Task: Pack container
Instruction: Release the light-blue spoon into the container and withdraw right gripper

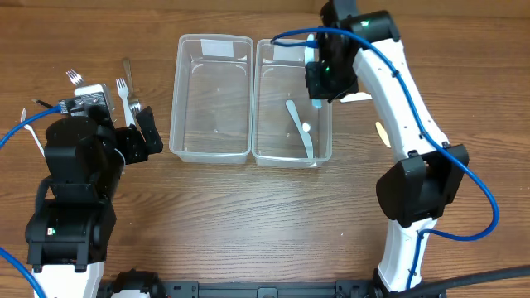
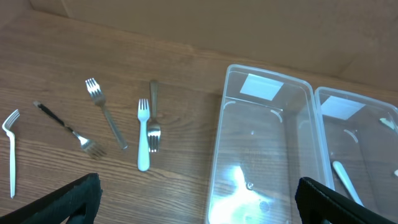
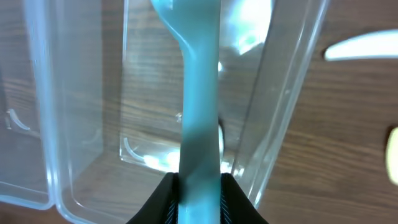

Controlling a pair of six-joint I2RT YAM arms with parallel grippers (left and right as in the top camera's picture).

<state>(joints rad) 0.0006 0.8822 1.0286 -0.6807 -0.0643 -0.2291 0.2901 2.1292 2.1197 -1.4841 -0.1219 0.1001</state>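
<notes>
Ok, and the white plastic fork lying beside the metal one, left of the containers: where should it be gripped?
Probably at the rounded handle end of the white fork, coming straight down with jaws across its narrow width. It lies flat, and the metal fork crowds its middle, while the handle end lies clear.

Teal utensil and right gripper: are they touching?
Touching. The right wrist view shows the right gripper's fingers pressed on both sides of the teal utensil.
</notes>
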